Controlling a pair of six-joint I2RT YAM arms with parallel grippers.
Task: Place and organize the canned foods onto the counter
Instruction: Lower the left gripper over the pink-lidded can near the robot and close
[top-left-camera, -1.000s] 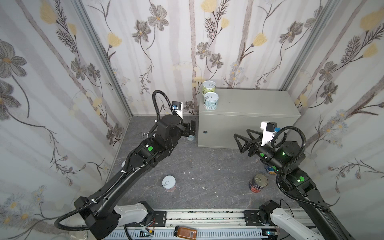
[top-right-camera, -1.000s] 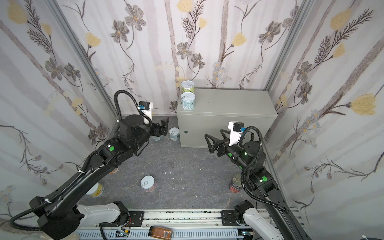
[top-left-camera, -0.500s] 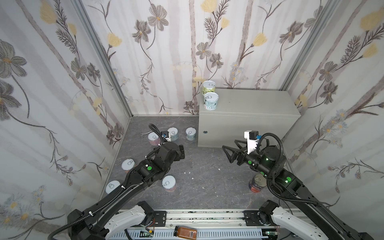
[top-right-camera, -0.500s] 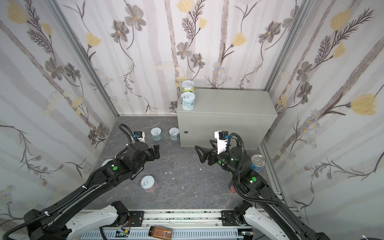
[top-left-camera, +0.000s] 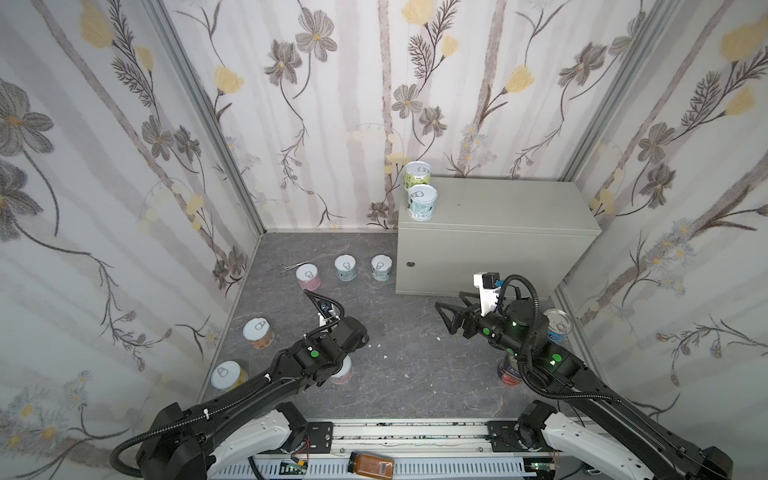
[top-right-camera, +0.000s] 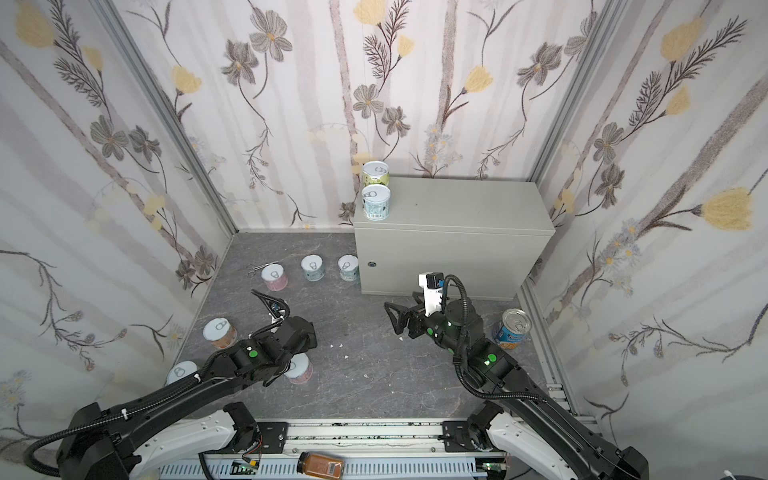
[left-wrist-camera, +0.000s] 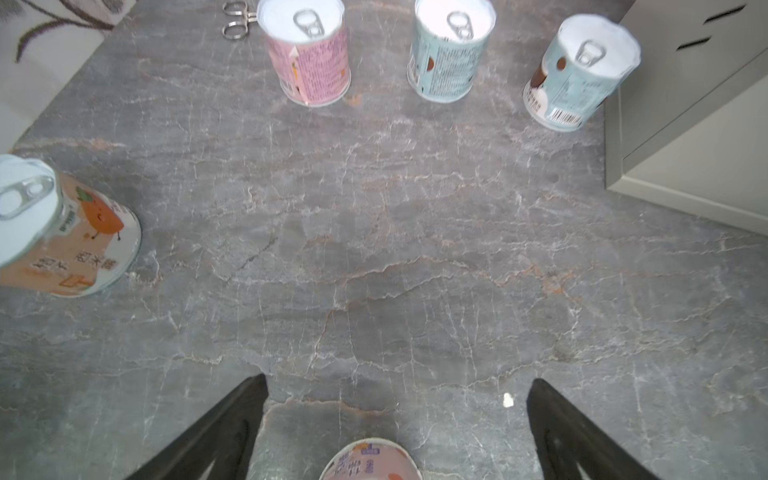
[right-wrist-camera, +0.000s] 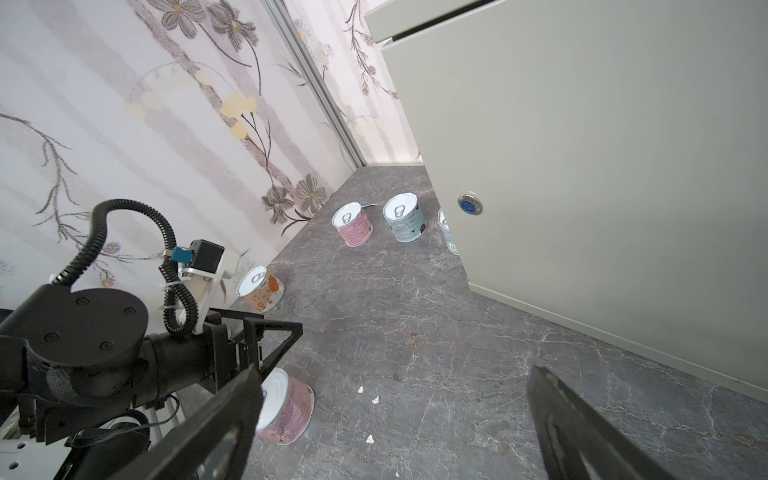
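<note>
A: Where do the tins stand?
B: Two short ones, a green-labelled can (top-left-camera: 418, 178) and a pale blue can (top-left-camera: 422, 202), sit at the left edge of the counter (top-left-camera: 507, 208). The others I can see are down on the marbled floor (top-left-camera: 399, 374): three in a row near the counter's front corner, two by the left wall, and a tall blue-labelled can (top-right-camera: 512, 328) by the right wall.
A: And the arms?
B: Both are empty. The left gripper (left-wrist-camera: 397, 378) hangs with its jaws wide over a pink can (left-wrist-camera: 370, 459). The right gripper (right-wrist-camera: 395, 370) is spread just as wide above bare floor in front of the counter.
A: So the pink one is next, I'd judge.
B: Likely. Centre the fingers either side of the label, drop below the lid's rim, close squarely and lift straight up. Then set it beside the pale blue can so a row forms
</note>
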